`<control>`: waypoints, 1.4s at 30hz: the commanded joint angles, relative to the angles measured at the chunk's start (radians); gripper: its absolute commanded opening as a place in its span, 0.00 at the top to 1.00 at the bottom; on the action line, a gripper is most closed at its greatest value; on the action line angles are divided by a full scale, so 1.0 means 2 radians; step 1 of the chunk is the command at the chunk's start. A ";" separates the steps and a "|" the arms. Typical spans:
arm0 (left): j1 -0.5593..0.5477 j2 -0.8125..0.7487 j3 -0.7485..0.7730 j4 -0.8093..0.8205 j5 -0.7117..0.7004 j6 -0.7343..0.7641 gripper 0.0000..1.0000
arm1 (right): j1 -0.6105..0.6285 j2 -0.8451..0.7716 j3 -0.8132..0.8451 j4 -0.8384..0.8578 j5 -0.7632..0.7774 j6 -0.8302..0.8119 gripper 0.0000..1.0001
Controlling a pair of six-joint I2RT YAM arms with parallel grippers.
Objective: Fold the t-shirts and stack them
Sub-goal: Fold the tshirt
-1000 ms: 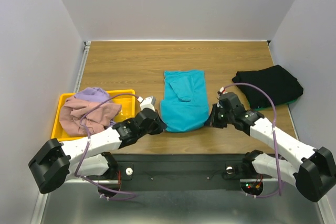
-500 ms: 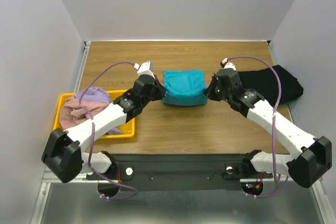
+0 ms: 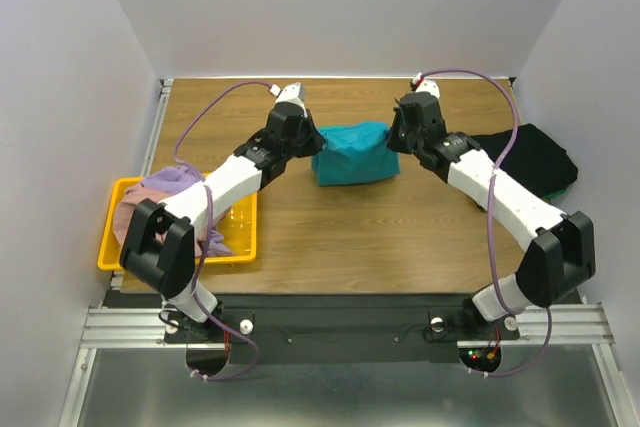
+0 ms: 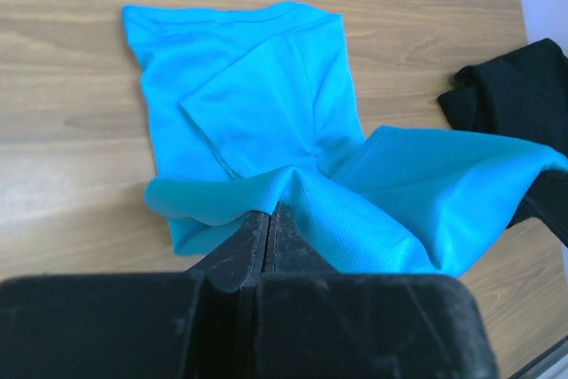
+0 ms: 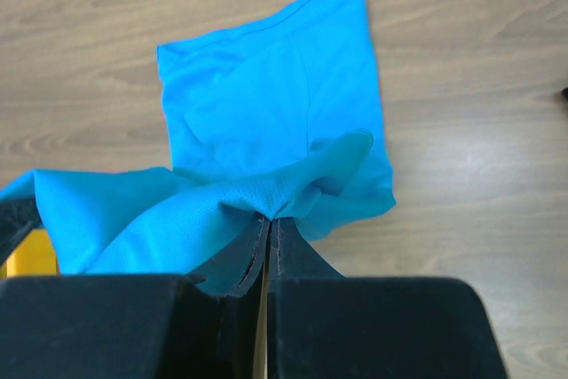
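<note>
A teal t-shirt (image 3: 352,152) lies in the middle of the table, its near edge lifted and carried over the far half. My left gripper (image 3: 313,143) is shut on the shirt's left corner (image 4: 293,185). My right gripper (image 3: 392,139) is shut on its right corner (image 5: 271,206). Both hold the hem high above the rest of the shirt (image 4: 240,86), which lies flat on the wood (image 5: 266,95). A black t-shirt (image 3: 522,162) lies folded at the right, also in the left wrist view (image 4: 515,95). Dusty pink (image 3: 135,212) and lavender (image 3: 170,180) shirts are heaped in the tray.
A yellow plastic tray (image 3: 108,247) sits at the table's left edge, holding the heaped shirts. A green edge (image 3: 560,192) shows under the black shirt. Grey walls close off the table at the back and both sides.
Both grippers have carried the teal shirt's near hem from the table's front toward the back, folding the shirt in half. The arms now stretch far forward.
</note>
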 commanded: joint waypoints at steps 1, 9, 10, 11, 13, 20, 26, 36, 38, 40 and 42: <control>0.018 0.030 0.052 0.013 0.032 0.020 1.00 | -0.027 0.023 0.048 0.042 0.002 -0.020 0.99; 0.054 0.133 0.145 0.004 0.063 0.032 1.00 | -0.077 0.102 0.087 0.089 -0.058 -0.028 1.00; 0.058 0.145 0.166 0.005 0.064 0.032 1.00 | -0.080 0.111 0.091 0.098 -0.059 -0.034 1.00; 0.067 0.169 0.175 0.006 0.068 0.027 1.00 | -0.085 0.136 0.102 0.117 -0.065 -0.040 1.00; 0.075 0.192 0.203 0.010 0.071 0.025 1.00 | -0.091 0.163 0.116 0.129 -0.074 -0.051 0.99; 0.103 0.323 0.313 0.047 0.092 0.031 1.00 | -0.104 0.291 0.168 0.238 -0.078 -0.070 1.00; 0.107 0.390 0.407 0.041 0.137 0.039 0.01 | -0.106 0.366 0.227 0.271 -0.092 -0.074 0.13; 0.085 0.281 0.304 0.085 0.080 0.035 0.01 | -0.106 0.277 0.157 0.271 -0.189 -0.067 0.00; 0.082 0.269 0.287 0.093 0.080 0.034 0.01 | -0.106 0.267 0.139 0.271 -0.202 -0.055 0.00; 0.081 0.271 0.281 0.099 0.096 0.024 0.01 | -0.106 0.265 0.123 0.272 -0.224 -0.044 0.00; 0.081 0.281 0.279 0.103 0.120 0.014 0.01 | -0.105 0.272 0.115 0.275 -0.248 -0.028 0.00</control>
